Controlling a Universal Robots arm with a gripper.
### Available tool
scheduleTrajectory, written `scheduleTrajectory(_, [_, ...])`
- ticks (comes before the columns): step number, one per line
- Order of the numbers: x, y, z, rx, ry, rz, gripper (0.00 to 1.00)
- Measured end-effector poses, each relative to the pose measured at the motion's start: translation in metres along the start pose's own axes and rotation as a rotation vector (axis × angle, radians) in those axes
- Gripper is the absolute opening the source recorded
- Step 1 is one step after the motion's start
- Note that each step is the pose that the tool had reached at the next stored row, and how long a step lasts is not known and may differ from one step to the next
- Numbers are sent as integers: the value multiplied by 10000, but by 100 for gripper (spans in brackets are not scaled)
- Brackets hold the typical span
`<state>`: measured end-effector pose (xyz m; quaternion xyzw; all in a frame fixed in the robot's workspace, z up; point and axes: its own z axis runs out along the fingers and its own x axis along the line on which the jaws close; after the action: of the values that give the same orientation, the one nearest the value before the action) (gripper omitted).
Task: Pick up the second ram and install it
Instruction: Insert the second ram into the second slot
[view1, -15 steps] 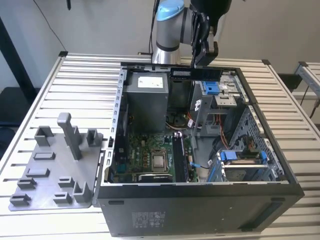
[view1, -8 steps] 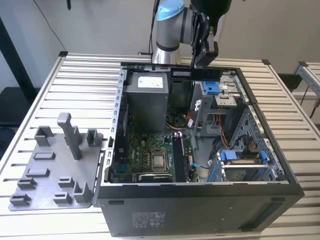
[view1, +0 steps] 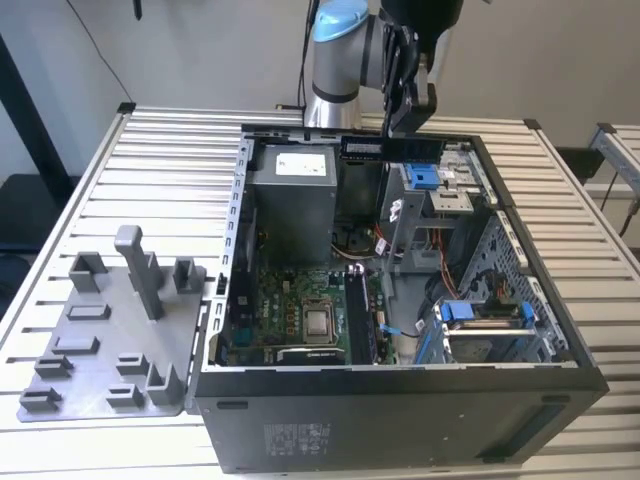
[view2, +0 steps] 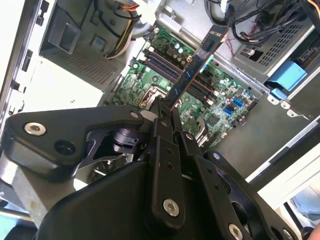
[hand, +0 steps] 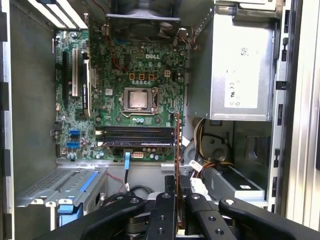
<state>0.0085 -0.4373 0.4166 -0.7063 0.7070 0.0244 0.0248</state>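
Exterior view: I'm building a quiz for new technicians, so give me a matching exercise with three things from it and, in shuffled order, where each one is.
Things:
1. memory card
2. grey tray
3. processor chip

Places:
A. on the circuit board inside the computer case
B. held in the gripper, above the case
C. on the table, at the exterior view's left of the case

Pairs: 1-B, 2-C, 3-A
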Motion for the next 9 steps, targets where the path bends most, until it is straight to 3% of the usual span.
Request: scheduleTrajectory(9, [0, 0, 0, 2, 5, 24, 14])
